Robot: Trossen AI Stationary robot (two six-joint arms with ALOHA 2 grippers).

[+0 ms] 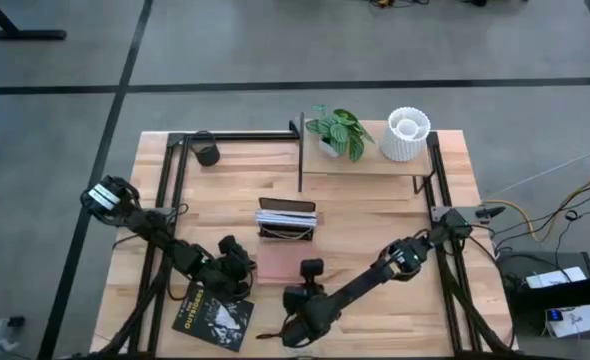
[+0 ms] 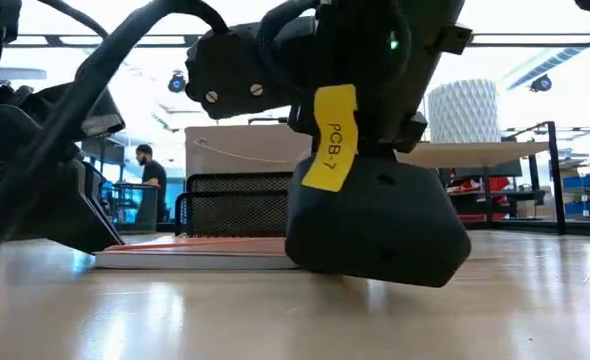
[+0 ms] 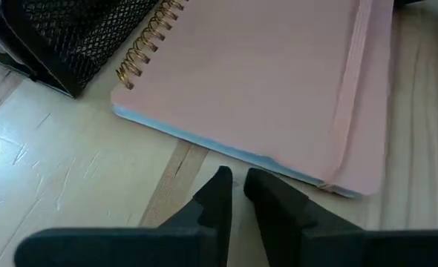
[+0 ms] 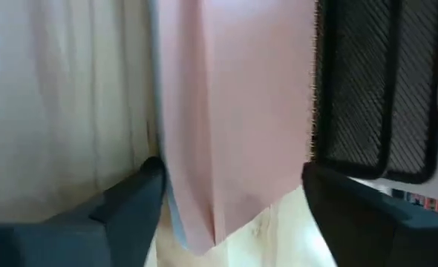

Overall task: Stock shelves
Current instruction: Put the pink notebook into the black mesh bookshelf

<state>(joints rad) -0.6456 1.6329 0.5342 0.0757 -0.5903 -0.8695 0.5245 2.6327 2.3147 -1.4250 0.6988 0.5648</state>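
1. The notebook (image 3: 263,81) is pale pink with a gold spiral binding.
2. The book rack (image 3: 63,30) is black mesh.
3. The bench (image 1: 375,215) is light wood.
4. The pot (image 1: 406,135) is white and ribbed.
5. The plant (image 1: 341,130) has green, pale-veined leaves.
6. The book (image 1: 213,315) is black with pale markings.

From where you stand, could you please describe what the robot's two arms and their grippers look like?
Both arms are dark, near-black jointed links with black cables running along them. The left arm has a pale patch at its outer end. The left gripper has two black, tapered fingers. The right gripper has broad, dark fingers. In the low view a bulky black housing carries a yellow tag printed "PCB-7".
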